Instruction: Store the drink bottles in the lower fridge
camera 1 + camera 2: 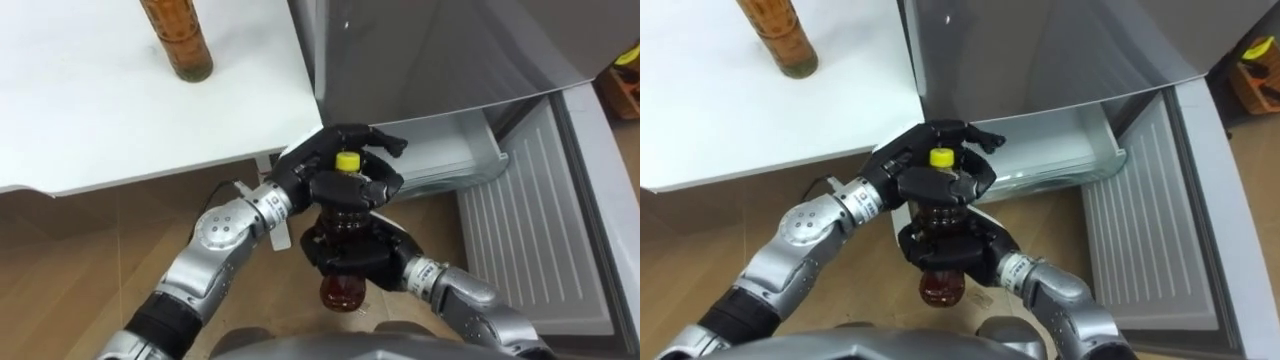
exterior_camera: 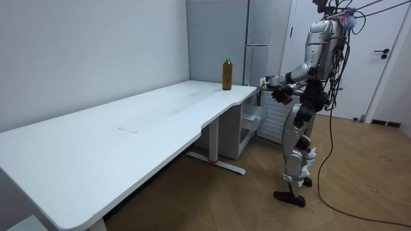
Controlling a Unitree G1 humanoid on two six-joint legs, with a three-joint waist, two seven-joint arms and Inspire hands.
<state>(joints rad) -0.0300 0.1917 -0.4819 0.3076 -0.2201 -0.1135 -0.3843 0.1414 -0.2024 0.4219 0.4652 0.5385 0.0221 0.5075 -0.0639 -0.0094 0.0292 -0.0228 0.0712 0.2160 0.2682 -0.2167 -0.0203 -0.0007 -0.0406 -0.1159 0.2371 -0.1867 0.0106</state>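
Amber bottle point(image 1: 340, 292), yellow-capped, held upright between both my hands before the open lower fridge; my left hand point(image 1: 300, 168) curls round its neck; my right hand point(image 1: 352, 250) clasps its middle; the fridge drawer point(image 1: 450, 150) lies ahead and to my right, so I judge the right arm better placed.

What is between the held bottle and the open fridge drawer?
Only the left hand, curled round the bottle's top; past it the stretch to the drawer is bare, in both eye views.
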